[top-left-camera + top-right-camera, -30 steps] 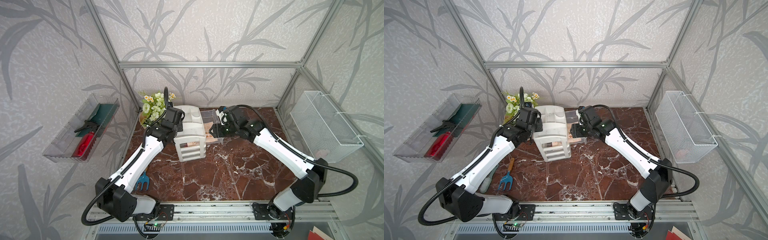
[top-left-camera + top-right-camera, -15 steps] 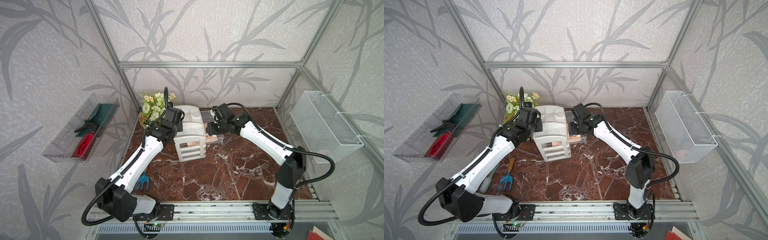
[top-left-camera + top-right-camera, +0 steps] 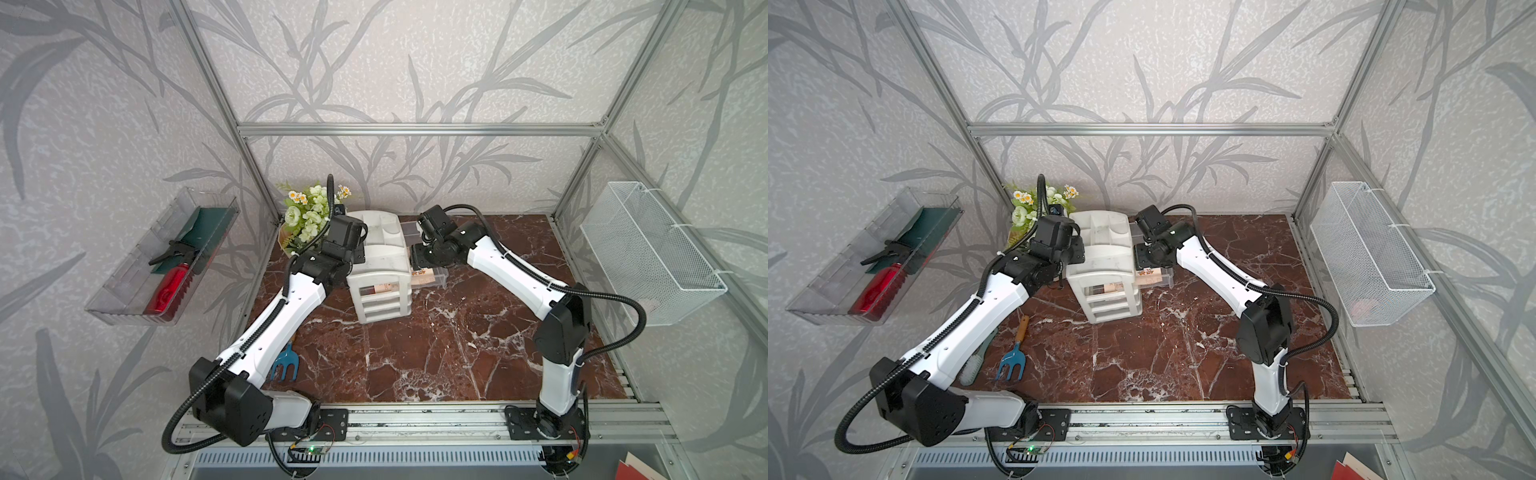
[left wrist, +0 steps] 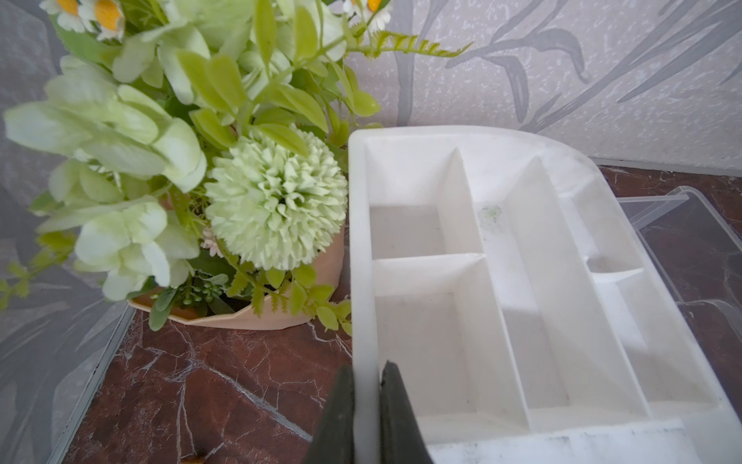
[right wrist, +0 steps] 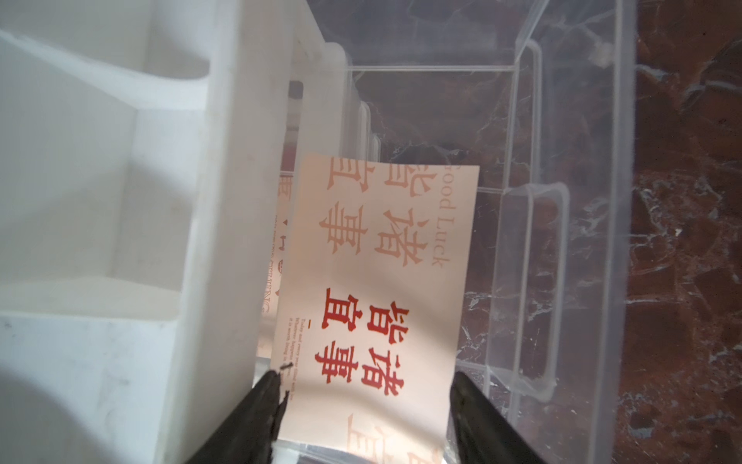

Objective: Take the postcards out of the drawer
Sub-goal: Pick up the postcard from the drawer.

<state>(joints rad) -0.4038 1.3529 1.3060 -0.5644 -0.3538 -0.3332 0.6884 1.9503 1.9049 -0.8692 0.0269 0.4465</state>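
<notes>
Both over marble tabletop (image 3: pixel 415 353) (leafy wallpaper (image 3: pixel 415 62)): left hand (image 4: pixel 366 418) pinches organiser (image 4: pixel 359 241), right hand (image 5: pixel 367 375) spread

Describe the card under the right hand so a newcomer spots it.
The white organiser at the back of the table has its clear drawer pulled out. In it lies a beige card with red Chinese characters and "Good Luck", on top of another card that peeks out.
</notes>
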